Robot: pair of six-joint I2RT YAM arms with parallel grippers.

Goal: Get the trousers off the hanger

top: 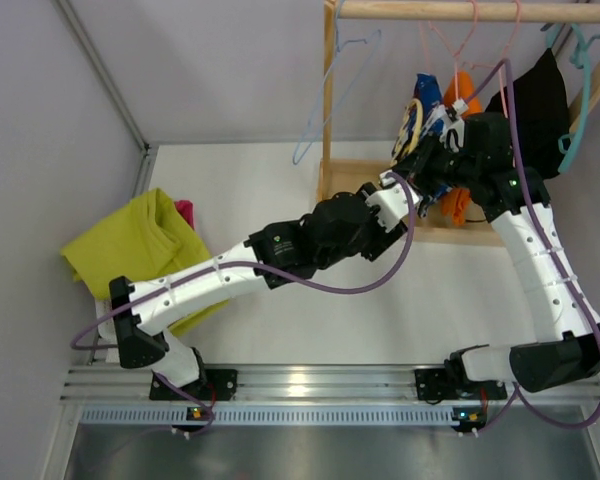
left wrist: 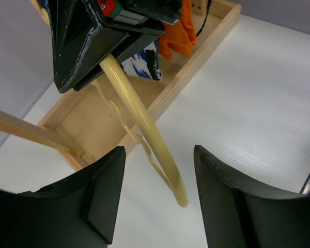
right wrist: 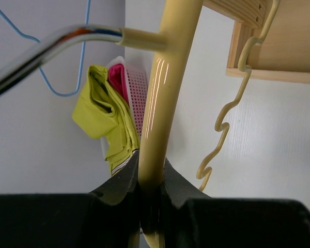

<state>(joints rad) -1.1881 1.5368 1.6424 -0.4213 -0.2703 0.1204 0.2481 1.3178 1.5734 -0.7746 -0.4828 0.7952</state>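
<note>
The right gripper (right wrist: 151, 178) is clamped on the pale yellow hanger (right wrist: 165, 77). The left gripper (left wrist: 157, 170) stands parted around the hanger's curved end, not touching it. The table (top: 280, 330) is white, with grey walls and a wooden rack (top: 329, 100) behind. The right wrist view shows the white basket (right wrist: 137, 88) at the table's left, holding the lime trousers (right wrist: 98, 108) and pink trousers (right wrist: 118, 77).

**Rack at back right, trousers at left**

The trousers (top: 140, 245) lie heaped over a basket (right wrist: 137, 88) at the table's (top: 310, 340) left edge. The rack (top: 329, 60) stands at the back right, with clothes (top: 540, 95) hanging from its rail (top: 430, 10). In front of it, the right gripper (right wrist: 151, 170) clamps a hanger (left wrist: 144, 129), and the left gripper (left wrist: 160, 175) is near the hanger's free end.
</note>
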